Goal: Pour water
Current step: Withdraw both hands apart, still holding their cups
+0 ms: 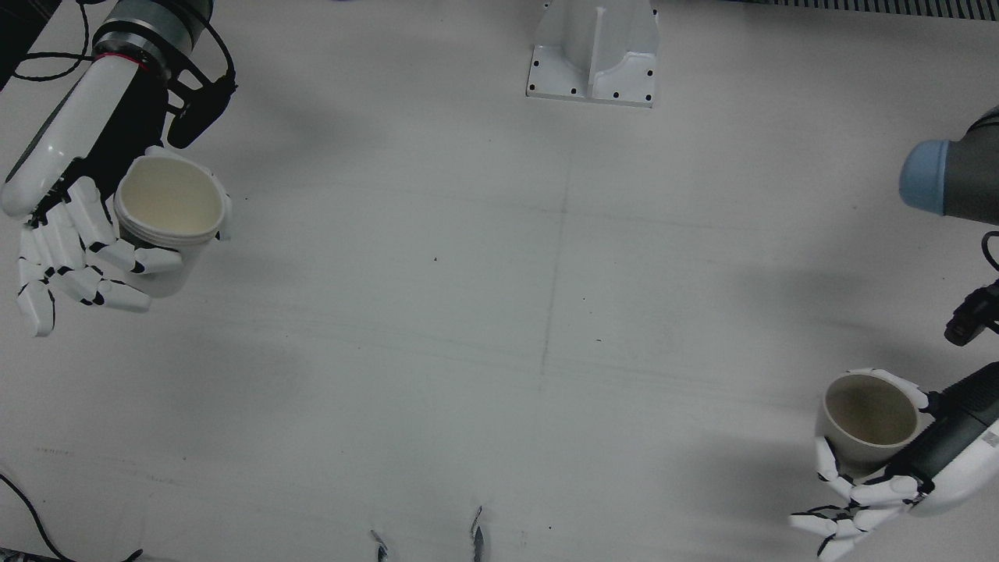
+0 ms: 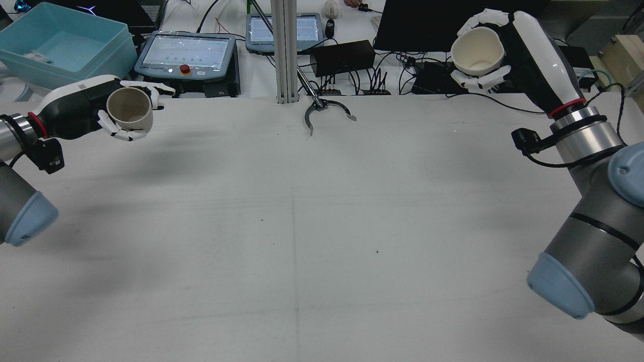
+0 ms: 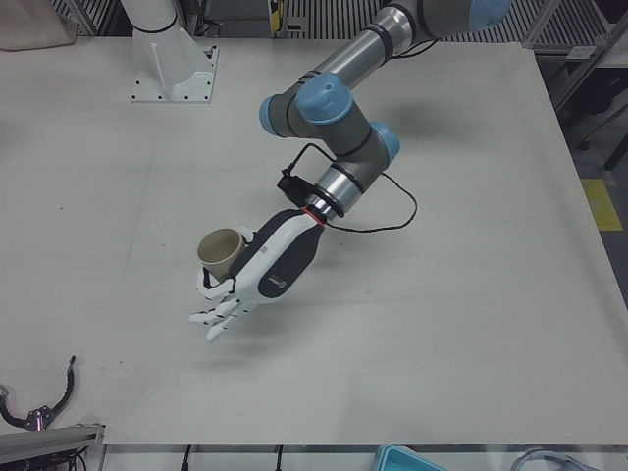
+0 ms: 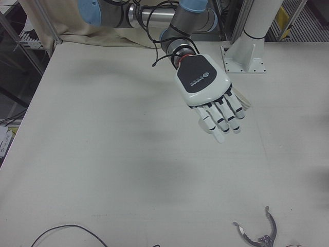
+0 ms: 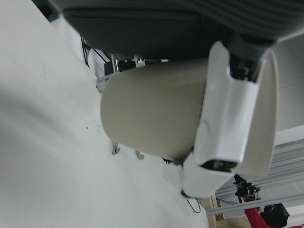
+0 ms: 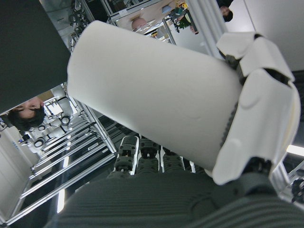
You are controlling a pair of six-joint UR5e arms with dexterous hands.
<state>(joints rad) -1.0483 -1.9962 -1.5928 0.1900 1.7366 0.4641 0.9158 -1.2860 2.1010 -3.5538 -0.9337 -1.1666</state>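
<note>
Left hand (image 2: pixel 116 116): fingers wrapped round the beige cup (image 2: pixel 130 108), holding it clear above the table (image 2: pixel 312 226), far out to the left of the white pedestal (image 1: pixel 595 53) and on the operators' side of it.
Beige cup: mouth open upward in the front view, tipped slightly; the inside looks empty, though the bottom is dim.
Right hand (image 2: pixel 495 48): fingers curled round the white cup (image 2: pixel 477 49), holding it raised well above the table, far out to the right of the pedestal.
White cup: mouth faces the rear camera and upward; it looks like several cups nested, with stacked rims in the front view; the inside appears dry.
Cups to each other: well apart, at opposite ends of the table, the pedestal between them.
Table: bare white top with a faint seam running out from the pedestal.
Metal claw piece (image 2: pixel 327 111): lying at the table edge opposite the pedestal, near the seam.
</note>
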